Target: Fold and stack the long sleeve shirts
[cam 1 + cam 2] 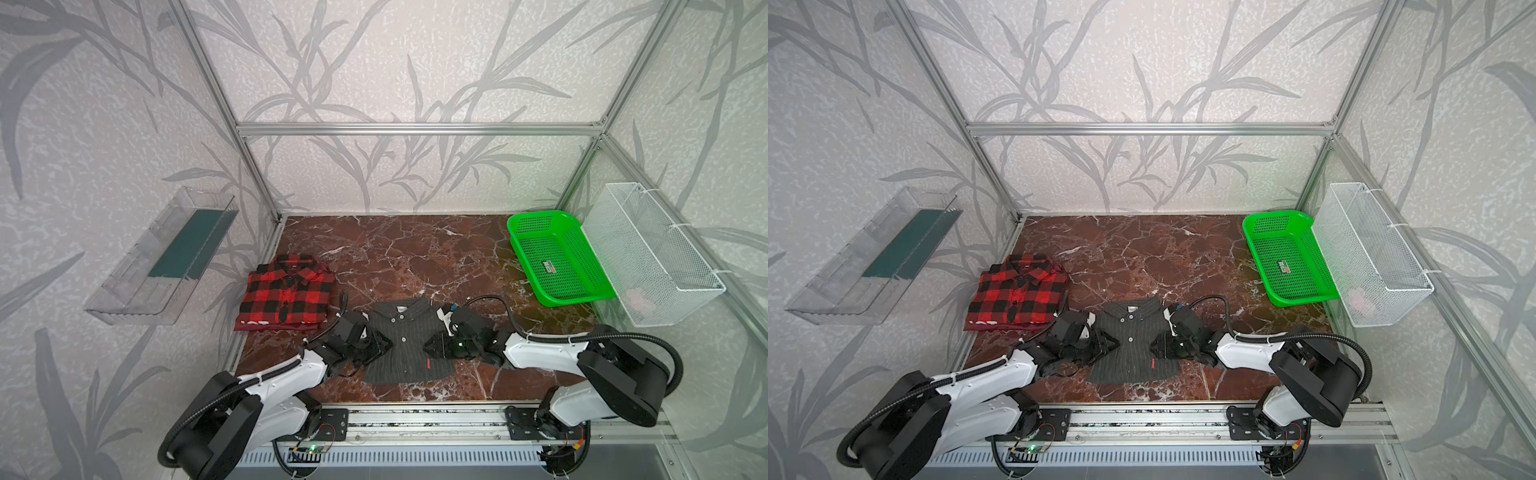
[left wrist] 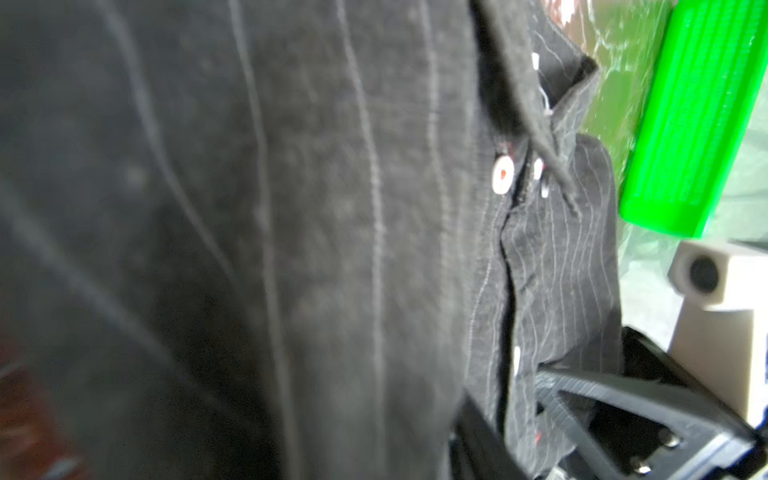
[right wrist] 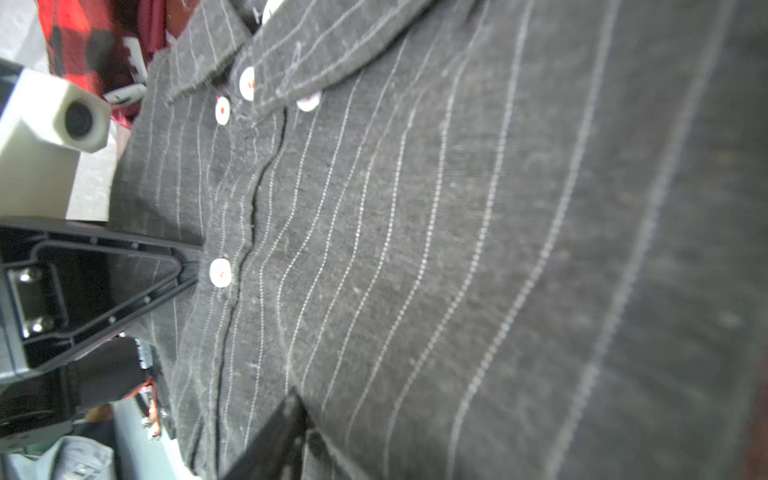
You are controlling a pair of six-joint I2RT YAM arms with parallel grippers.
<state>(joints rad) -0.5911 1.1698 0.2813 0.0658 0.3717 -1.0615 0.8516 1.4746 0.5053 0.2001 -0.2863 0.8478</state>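
Note:
The charcoal pinstripe shirt [image 1: 400, 362] [image 1: 1128, 362] lies folded, collar away from me, at the front middle of the marble table [image 1: 415, 253]. My left gripper [image 1: 384, 343] [image 1: 1111, 343] bites its left edge and my right gripper [image 1: 428, 345] [image 1: 1155, 345] its right edge, both shut on the cloth. In each wrist view one black finger [image 2: 478, 436] [image 3: 282, 436] lies on top of the striped cloth [image 2: 332, 208] [image 3: 415, 249]; the other is hidden beneath. The red-and-black plaid shirt [image 1: 286, 295] [image 1: 1017, 291] sits folded at the left edge, apart from both grippers.
A green plastic basket [image 1: 557, 257] [image 1: 1287, 257] stands at the back right. Beside it a white wire basket [image 1: 652, 253] hangs on the right wall. A clear plastic bin [image 1: 162, 257] hangs on the left wall. Aluminium frame posts border the table.

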